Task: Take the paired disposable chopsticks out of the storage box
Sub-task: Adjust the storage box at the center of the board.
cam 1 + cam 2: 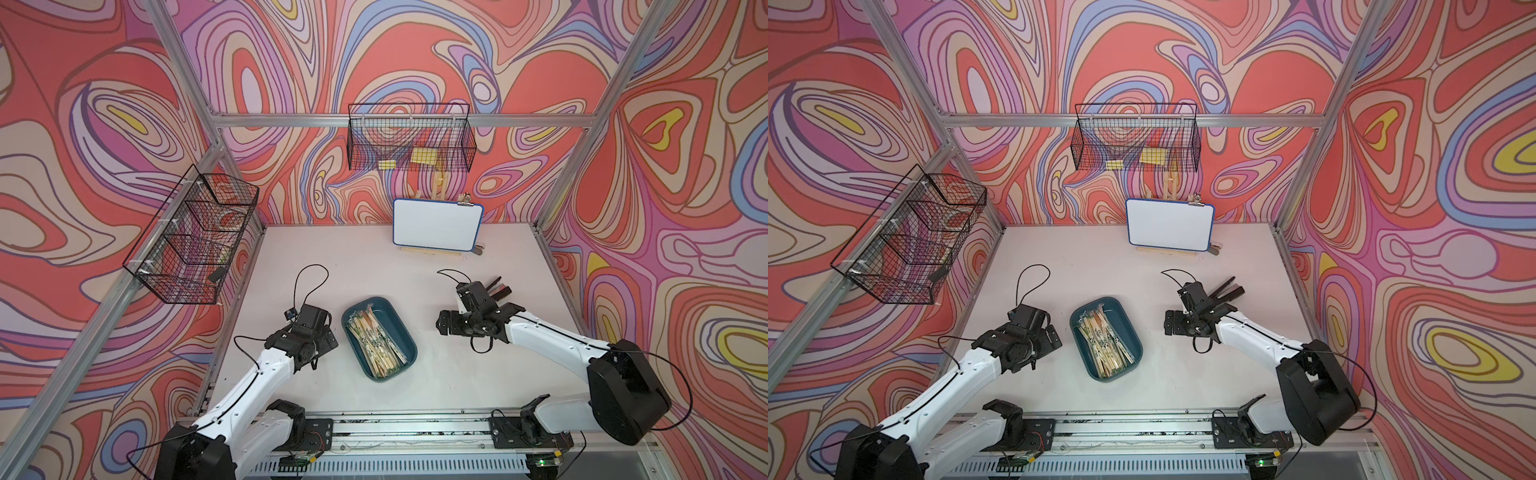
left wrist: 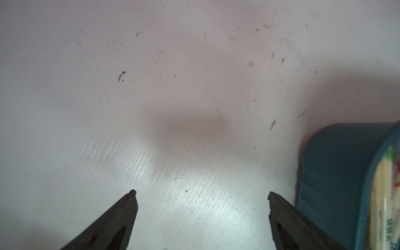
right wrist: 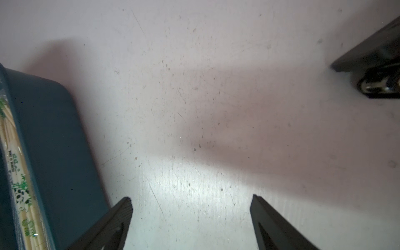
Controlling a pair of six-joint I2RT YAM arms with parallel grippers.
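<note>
While the left gripper (image 2: 201, 192) gapes, chopsticks (image 1: 376, 345) fill the storage box (image 1: 397, 322).

Walls (image 1: 415, 62) printed with swirling bands of coral, lilac, blue and yellow close me in on three sides, framed by silver aluminium bars (image 1: 374, 121). A black wire mesh basket (image 1: 409, 141) hangs on the back bar, and a second black wire basket (image 1: 191, 237) hangs at my left. Beneath me lies a pale, pinkish-white tabletop (image 1: 332, 257), scuffed and speckled. At its far edge a blank white board with a blue rim (image 1: 436, 224) leans on a wooden easel (image 1: 436, 185), with a metal clip (image 1: 466, 202) on its top edge. Close up, a bright glare (image 2: 184, 184) lies on the scratched surface.
</note>
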